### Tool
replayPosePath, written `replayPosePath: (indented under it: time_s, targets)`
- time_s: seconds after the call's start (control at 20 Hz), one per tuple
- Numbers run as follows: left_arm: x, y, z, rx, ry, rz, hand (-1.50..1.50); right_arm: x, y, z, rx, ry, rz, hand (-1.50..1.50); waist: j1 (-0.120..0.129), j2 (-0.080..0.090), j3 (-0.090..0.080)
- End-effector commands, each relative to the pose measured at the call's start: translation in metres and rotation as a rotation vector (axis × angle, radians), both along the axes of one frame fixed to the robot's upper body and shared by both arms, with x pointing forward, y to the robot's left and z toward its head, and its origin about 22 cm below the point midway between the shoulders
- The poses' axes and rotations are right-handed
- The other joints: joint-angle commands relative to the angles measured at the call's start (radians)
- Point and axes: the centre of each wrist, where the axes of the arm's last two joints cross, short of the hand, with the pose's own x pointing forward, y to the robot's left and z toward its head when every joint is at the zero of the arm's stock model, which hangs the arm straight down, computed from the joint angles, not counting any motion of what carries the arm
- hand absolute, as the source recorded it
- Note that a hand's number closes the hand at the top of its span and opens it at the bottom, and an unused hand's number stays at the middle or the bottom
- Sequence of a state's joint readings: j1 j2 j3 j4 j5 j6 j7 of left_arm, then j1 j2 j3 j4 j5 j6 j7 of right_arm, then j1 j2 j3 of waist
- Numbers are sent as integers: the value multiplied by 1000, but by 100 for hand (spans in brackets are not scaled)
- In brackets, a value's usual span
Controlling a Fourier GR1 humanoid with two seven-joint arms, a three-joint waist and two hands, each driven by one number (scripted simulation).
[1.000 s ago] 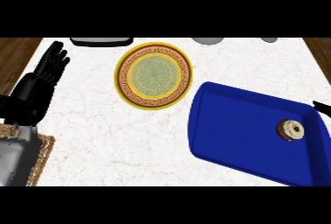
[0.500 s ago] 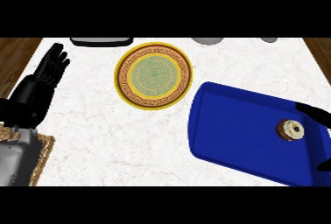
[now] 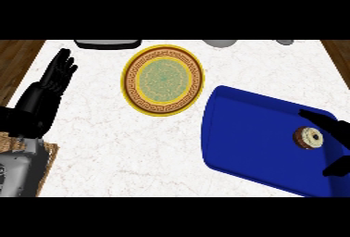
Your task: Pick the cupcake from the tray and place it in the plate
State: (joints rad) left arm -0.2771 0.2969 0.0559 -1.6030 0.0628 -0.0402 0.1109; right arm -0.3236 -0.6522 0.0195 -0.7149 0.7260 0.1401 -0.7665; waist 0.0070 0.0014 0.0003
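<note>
Right hand: the black right hand (image 3: 327,124) is entering from the view's right edge over the tray, its fingers spread apart and holding nothing; one finger is lying just above the cupcake, and the thumb (image 3: 336,167) is showing below it.
Cupcake: the small round brown cupcake with pale frosting (image 3: 309,138) is sitting on the tray's right part, between that finger and the thumb.
Tray: the deep-blue rectangular tray (image 3: 253,139) is resting on the white marbled tabletop (image 3: 130,143), right of the plate.
Plate: the round yellow plate with a green centre and patterned brown rim (image 3: 163,80) is lying well apart from the cupcake, up and to the left.
Step in hand: closing round the cupcake's sides, judged best done evenly, then lifting clear of the tray wall.
Left hand: the black left hand (image 3: 49,85) is resting open at the view's left, fingers up.
Hidden: the right palm and forearm are cut off at the edge; contact with the cupcake cannot be told.
</note>
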Motion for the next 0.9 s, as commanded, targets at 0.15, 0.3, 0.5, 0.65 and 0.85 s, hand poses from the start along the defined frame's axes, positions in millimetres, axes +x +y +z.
replayPosePath:
  time_s: [0.15, 0.3, 0.5, 0.65, 0.85]
  targets:
    - [-3, -4, -4, -17, -6, -1, 0, 0, 8, -26, 50, -38, 15, 150, -1, 0, 0]
    - [-10, -10, -7, -8, 0, -9, 0, 13, 17, -20, 84, -221, -20, 150, 3, 1, 1]
    - [13, -3, 2, 3, 4, 20, 0, 27, 33, -15, 17, -276, -136, 150, -6, 1, 0]
    - [3, -7, 5, 2, -8, -21, 0, 35, 33, -12, -194, -176, -408, 150, 19, 5, -2]
    - [5, 1, 7, -11, -8, -25, 0, 58, 39, 8, -369, -153, -610, 150, 25, 4, -3]
